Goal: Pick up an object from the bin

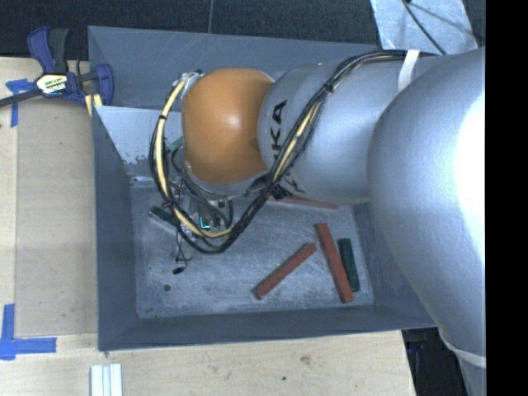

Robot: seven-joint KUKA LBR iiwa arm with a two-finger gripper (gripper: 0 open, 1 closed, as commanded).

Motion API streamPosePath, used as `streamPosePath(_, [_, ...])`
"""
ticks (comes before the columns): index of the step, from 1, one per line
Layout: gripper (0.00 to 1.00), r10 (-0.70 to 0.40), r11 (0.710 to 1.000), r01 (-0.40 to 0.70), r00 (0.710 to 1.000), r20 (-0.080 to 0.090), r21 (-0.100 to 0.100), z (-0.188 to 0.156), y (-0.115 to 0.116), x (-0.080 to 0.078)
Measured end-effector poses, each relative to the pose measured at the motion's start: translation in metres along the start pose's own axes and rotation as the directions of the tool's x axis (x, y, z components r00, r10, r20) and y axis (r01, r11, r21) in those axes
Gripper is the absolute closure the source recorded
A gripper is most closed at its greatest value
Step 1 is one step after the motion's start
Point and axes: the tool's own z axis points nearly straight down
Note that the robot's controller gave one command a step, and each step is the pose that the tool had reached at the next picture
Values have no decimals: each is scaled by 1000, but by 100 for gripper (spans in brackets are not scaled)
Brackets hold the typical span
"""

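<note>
My gripper (208, 208) hangs low over the left half of the bin floor, largely hidden under the arm's wrist. To its right a reddish-brown stick (285, 271) lies slanted on the floor, a short way off. Farther right a second reddish-brown stick (332, 262) lies steeply, with a dark green stick (348, 264) right beside it. A small dark piece (177, 262) sits just below the gripper; what it is I cannot make out.
The arm covers the bin's upper right part. A thin reddish strip (315, 205) peeks out from under the arm. The bin's sloping walls rise close on the gripper's left.
</note>
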Motion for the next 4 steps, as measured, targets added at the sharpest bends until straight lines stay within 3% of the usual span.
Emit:
streamPosePath(1, [0, 76, 997, -76, 997, 7, -1, 77, -27, -43])
streamPosePath(4, [0, 84, 996, -84, 996, 10, -3, 76, -28, -46])
